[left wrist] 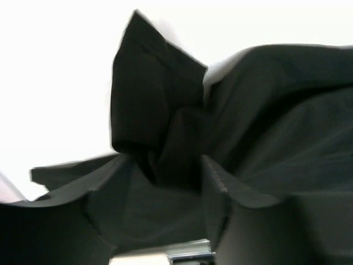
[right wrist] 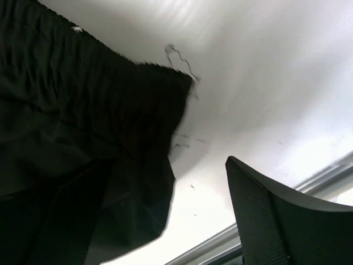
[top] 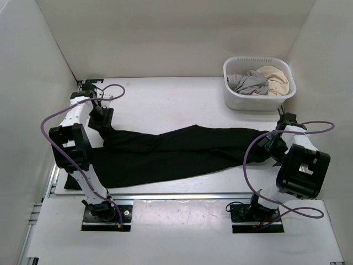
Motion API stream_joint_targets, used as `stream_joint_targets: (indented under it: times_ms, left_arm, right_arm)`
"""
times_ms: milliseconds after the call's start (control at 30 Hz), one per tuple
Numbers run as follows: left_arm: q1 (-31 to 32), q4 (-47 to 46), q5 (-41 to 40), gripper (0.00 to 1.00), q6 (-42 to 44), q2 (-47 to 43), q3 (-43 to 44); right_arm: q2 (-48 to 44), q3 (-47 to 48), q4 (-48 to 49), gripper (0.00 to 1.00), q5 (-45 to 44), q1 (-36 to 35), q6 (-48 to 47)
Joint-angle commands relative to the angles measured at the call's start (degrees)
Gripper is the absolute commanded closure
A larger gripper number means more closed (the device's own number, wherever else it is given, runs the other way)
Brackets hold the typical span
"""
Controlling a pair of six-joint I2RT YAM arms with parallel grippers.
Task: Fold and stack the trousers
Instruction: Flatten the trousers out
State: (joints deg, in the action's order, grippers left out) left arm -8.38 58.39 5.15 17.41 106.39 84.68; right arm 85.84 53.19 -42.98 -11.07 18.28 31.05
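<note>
Between the left gripper's (left wrist: 161, 165) parted fingers (left wrist: 259, 221), a bunched fold of the black trousers (top: 182, 152) stands up, unpinched! Right gripper (right wrist: 165, 165) fingers (right wrist: 276, 221) gape wide, the waistband just beside one finger.

Across the flat white table (top: 165, 99) lie the long black fabric trousers (top: 182, 152), left to right; a white plastic basket (top: 242, 102) sits behind them, far right.

Black trousers (top: 182, 152) stretched out long across the bench (top: 165, 99), legs lying together, elastic waistband at the right end, cuffs bunched up on the left.
</note>
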Motion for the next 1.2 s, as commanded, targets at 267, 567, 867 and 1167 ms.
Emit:
stream_joint_targets:
  times_ms: [267,567,867,1167]
  left_arm:
    - [-7.70,-1.79,-1.47,0.31,7.28,-5.48,-7.24]
    - [-7.70,-5.30,0.48,0.29,17.21,-16.04,-18.05]
    - [-5.95,-11.55,-1.19,0.22,14.93,-4.18,-12.53]
    - [-5.94,-11.55,2.67,0.80,10.55,-0.57,-10.07]
  right_arm:
    - [2.05,0.69,3.96,0.31,0.26,-0.27,-1.77]
    - [1.52,1.74,3.43,0.35,0.26,0.26,-2.30]
    - [1.52,0.52,3.96,0.34,1.31,0.26,-2.31]
    - [-0.85,-0.02,3.88,0.80,0.18,0.26,-2.31]
